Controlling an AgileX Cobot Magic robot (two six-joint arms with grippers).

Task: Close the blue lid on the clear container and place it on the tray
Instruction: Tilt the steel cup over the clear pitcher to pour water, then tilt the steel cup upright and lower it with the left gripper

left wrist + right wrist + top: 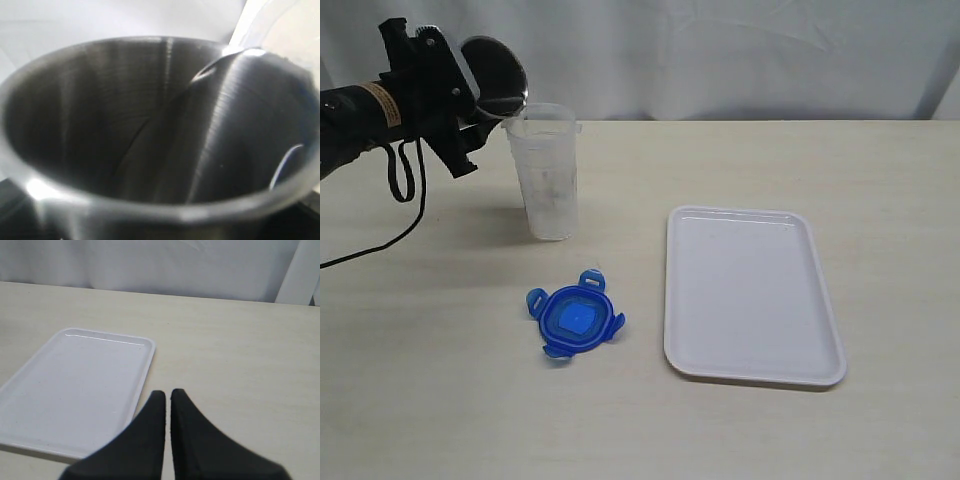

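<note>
**Cup tipped at the container; lid not yet on**

The left gripper [472,108] is clamped round a steel cup [496,72] and holds it tilted, its mouth at the rim of the container [548,175]. The left wrist view is filled by the cup's bare inside; whether anything is pouring cannot be told. The container stands upright on the worktop [440,400], open at the top, well to the left of the tray [750,300]. The lid [575,316] lies flat on the worktop just in front of the container, flaps splayed out, apart from both container and tray. The right gripper [167,401] has its jaws pressed together with nothing between them, and hangs over the worktop beside the tray's near corner.

This looks like a step ahead of the task proper: neither closing nor placing has begun. Next, the cup probably has to be set down clear of the container. A gripper then has to take the lid by its edge, seat it square on the rim and press the flaps down before the closed container goes to the tray.
</note>
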